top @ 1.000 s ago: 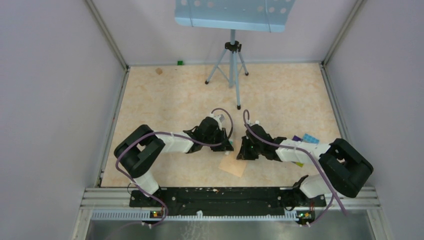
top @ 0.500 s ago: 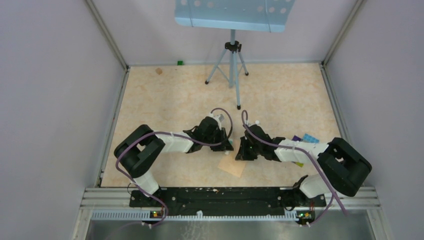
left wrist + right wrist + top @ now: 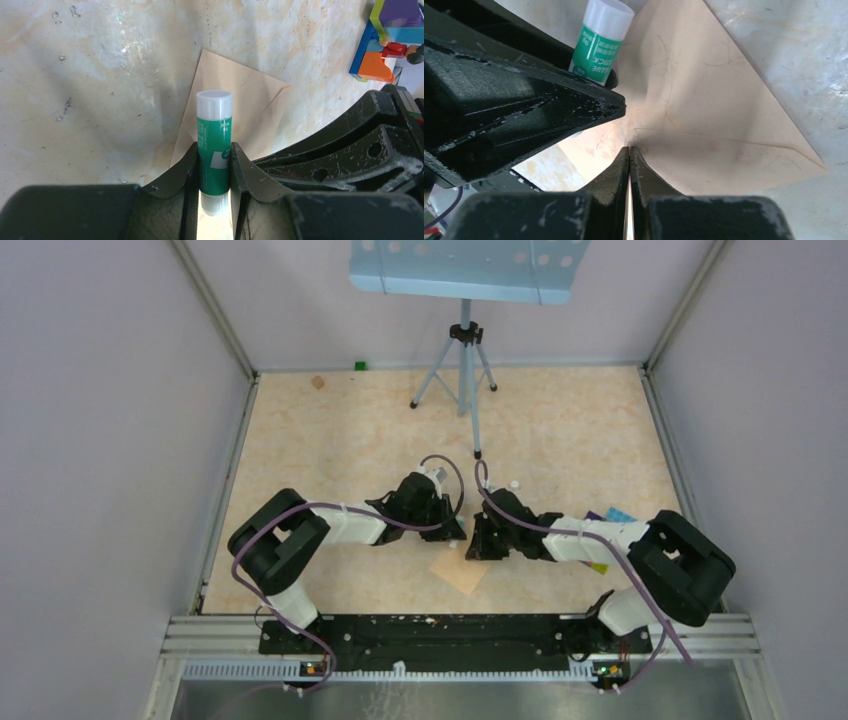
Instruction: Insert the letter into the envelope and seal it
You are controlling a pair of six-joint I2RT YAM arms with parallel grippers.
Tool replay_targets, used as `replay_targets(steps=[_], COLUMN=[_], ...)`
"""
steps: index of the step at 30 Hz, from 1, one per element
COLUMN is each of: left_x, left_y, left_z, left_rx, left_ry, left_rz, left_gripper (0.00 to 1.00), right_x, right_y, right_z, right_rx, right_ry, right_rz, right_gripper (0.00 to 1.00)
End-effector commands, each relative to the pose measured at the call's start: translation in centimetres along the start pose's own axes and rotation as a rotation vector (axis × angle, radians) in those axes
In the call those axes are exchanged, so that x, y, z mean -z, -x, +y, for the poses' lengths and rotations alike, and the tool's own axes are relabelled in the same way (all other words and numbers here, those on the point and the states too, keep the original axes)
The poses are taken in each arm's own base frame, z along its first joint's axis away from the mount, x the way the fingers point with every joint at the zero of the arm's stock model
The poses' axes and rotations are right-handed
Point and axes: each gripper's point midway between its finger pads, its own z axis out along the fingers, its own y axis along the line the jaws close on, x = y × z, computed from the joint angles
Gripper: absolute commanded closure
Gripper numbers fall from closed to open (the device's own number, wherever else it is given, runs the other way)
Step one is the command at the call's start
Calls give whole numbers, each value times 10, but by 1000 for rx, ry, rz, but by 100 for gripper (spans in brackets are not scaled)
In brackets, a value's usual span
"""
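The tan envelope (image 3: 462,573) lies on the table in front of both grippers. In the right wrist view the envelope (image 3: 704,110) curves up to my right gripper (image 3: 630,147), which is shut on its raised paper edge. My left gripper (image 3: 214,148) is shut on a green glue stick (image 3: 214,140) with a white cap, held just above the envelope (image 3: 240,95). In the top view the left gripper (image 3: 452,535) and right gripper (image 3: 478,545) are almost touching. The glue stick (image 3: 599,42) also shows in the right wrist view. The cream letter is out of view.
A music stand on a tripod (image 3: 463,370) stands at the back middle. Coloured toy blocks (image 3: 615,515) lie by the right arm and show in the left wrist view (image 3: 387,40). Small bits (image 3: 359,365) lie by the back wall. Walls enclose three sides.
My right gripper has shifted slightly left, closer to the left gripper, and the envelope has moved a little left with it. The left arm has stayed put.
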Motion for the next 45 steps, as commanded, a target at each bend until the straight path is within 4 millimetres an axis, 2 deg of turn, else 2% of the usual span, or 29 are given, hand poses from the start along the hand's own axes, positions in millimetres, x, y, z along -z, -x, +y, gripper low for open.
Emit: replay_targets(steps=[1,10,19,25,28,30,32,36,41,43,45], left_x=[-5,-6,-4,-5,-4,-3,-1,11,40,57,67], left_y=[-12,-16,-20,-22,-21,-15,-6,26,67,79,84], left_z=[31,39,49,53,50,41,29,-8,-63,-82,-93], left_rx=[17,56,101,132,139,137,136,104,6,-79,-160], left_ry=[110,135,152,153,142,111,77,-15,-157,-225,-264], left_rz=[33,48,50,54,48,32,7,-82,-216,-280,-316], left_gripper=[100,100,100,100,100,100,100,100,100,100,100], right_x=[-4,-3,-2,-1,6,17,32,72,128,148,166], right_y=[0,-12,-19,-21,-14,-1,13,46,89,105,119], right_z=[-1,-7,-3,0,10,22,34,54,61,65,74], right_rx=[58,140,233,262,248,242,232,200,123,94,83], right_ry=[-60,-169,-228,-243,-217,-192,-166,-97,-15,36,99], right_rz=[-8,-20,-56,-72,-98,-135,-179,-281,-403,-434,-448], right_gripper=[100,100,100,100,100,99,95,84,69,63,57])
